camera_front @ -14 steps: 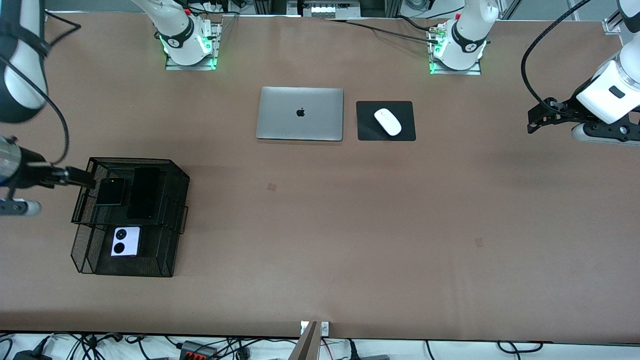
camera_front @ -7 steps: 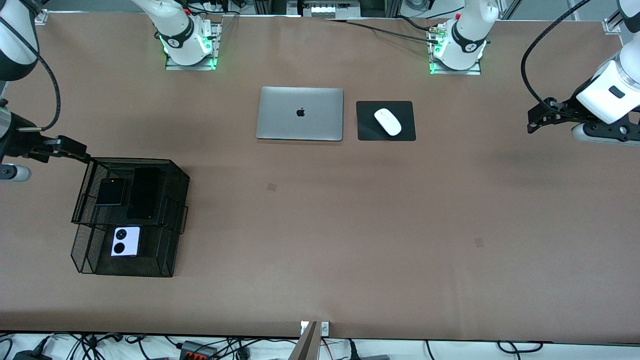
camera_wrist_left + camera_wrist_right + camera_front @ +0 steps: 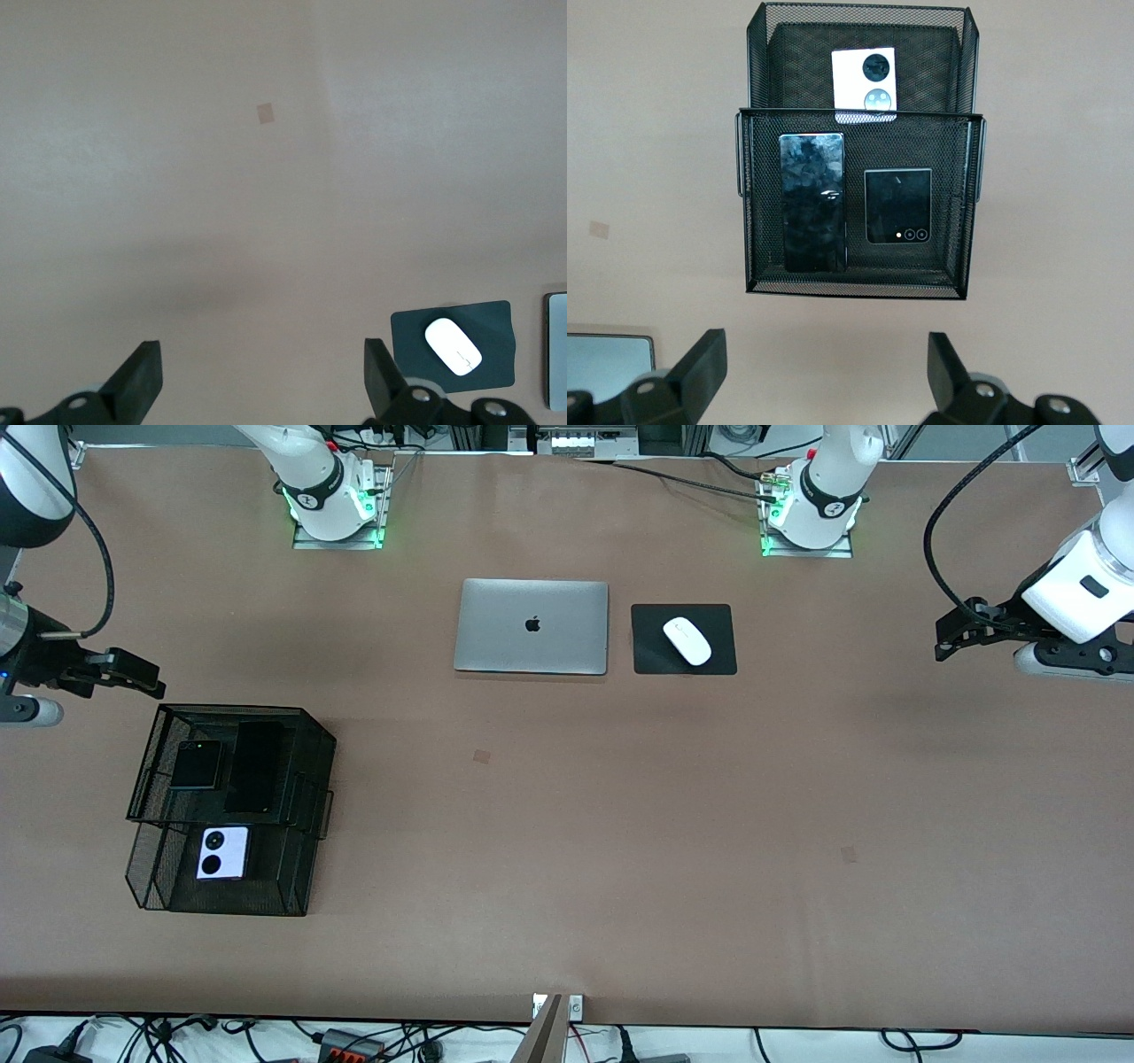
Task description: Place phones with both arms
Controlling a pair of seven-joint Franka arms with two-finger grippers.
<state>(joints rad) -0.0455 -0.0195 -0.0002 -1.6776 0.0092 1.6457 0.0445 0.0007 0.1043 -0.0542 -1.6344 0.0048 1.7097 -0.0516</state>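
A two-tier black mesh tray (image 3: 319, 731) stands at the right arm's end of the table. Its upper tier holds the black flip phone (image 3: 196, 765) and the slim black slab phone (image 3: 256, 766) side by side. The lower tier holds the lilac flip phone (image 3: 222, 853). All three also show in the right wrist view: flip phone (image 3: 897, 205), slab phone (image 3: 813, 202), lilac phone (image 3: 865, 79). My right gripper (image 3: 146, 677) is open and empty, up over bare table beside the tray. My left gripper (image 3: 946, 638) is open and empty, waiting over the left arm's end.
A closed silver laptop (image 3: 532, 626) and a white mouse (image 3: 687, 640) on a black pad (image 3: 726, 660) lie mid-table near the arm bases. The mouse (image 3: 453, 345) also shows in the left wrist view.
My right gripper has pulled back from above the tray's corner, away from the black flip phone, and now hangs beside the tray. The left arm has not moved.
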